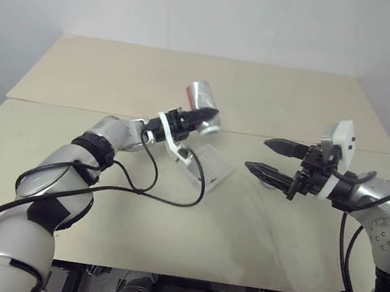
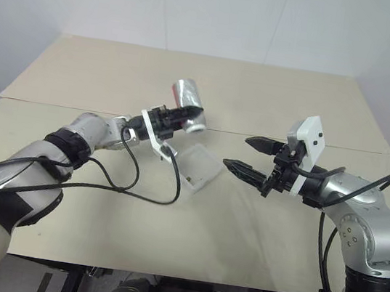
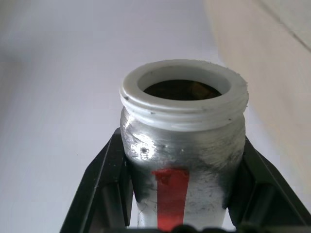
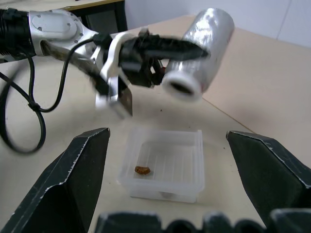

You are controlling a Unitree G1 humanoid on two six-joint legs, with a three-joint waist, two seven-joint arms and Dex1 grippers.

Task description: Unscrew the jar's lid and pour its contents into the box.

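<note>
My left arm reaches forward across my front, its claw [image 1: 197, 119] clamped tight, black fingers [image 3: 104, 189] pressed against what they hold. My right arm bends in from the side, its claw [image 1: 273, 160] held level with fingers spread wide and empty.

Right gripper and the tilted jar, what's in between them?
In the right wrist view, the box lies on the table between the right gripper and the jar, which the left gripper holds tilted above it. A small brown piece lies inside.
</note>
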